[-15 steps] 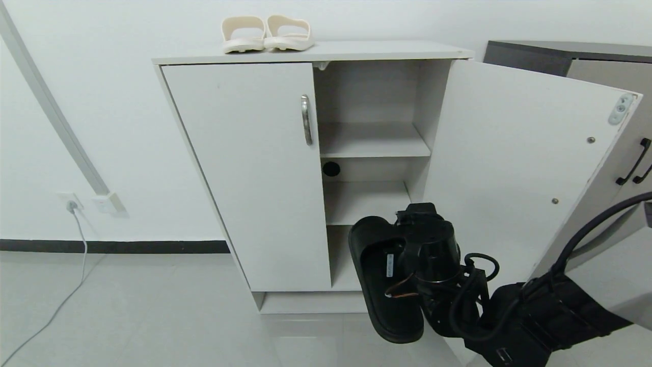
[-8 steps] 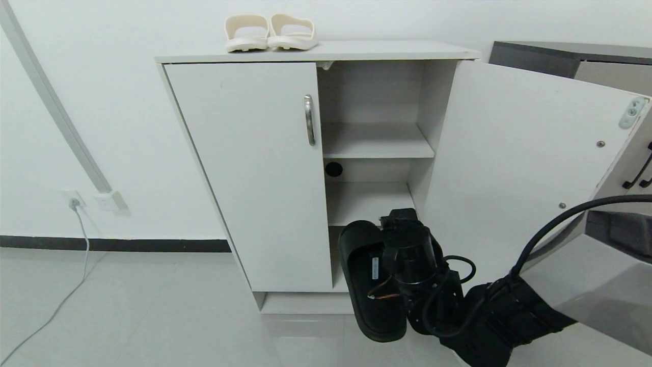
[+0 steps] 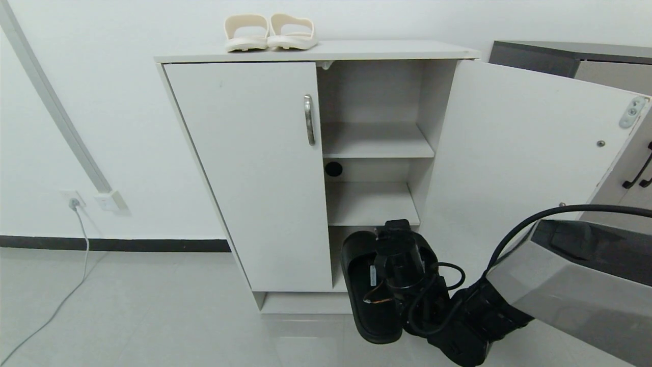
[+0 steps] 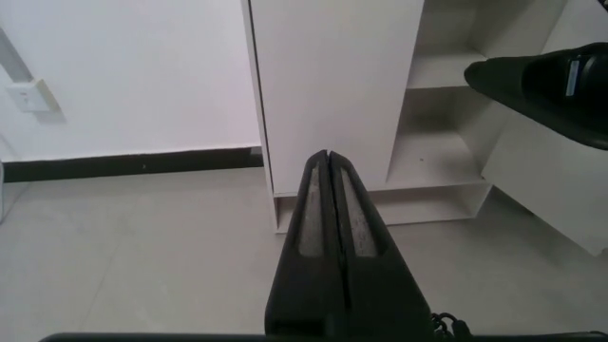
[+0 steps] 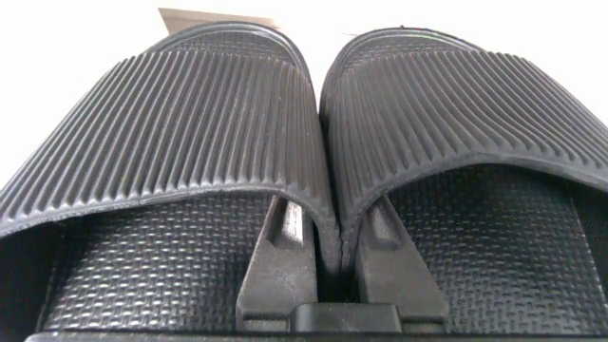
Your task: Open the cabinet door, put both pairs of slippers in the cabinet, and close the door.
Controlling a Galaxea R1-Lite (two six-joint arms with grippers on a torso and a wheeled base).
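A white cabinet [image 3: 244, 153] stands against the wall, its left door shut and its right door [image 3: 514, 153] swung wide open. A cream pair of slippers [image 3: 270, 31] lies on top of it. My right gripper [image 5: 330, 256] is shut on the black pair of slippers [image 3: 364, 285], pinching the two inner strap edges together. The pair hangs toe-up just in front of the lowest compartment [image 3: 338, 255], below the two bare shelves [image 3: 374, 140]. My left gripper [image 4: 328, 166] is shut on nothing, low over the floor and facing the cabinet, with a black slipper [image 4: 546, 81] off to one side.
A grey cabinet [image 3: 575, 56] with black handles stands behind the open door. A wall socket with a cable [image 3: 74, 204] and a slanted grey duct [image 3: 51, 102] are at the left. Bare tiled floor [image 3: 127, 316] stretches in front of the shut door.
My right arm has lowered the black slippers a little and brought them slightly left, still in front of the lowest compartment. The view shifted slightly at first.
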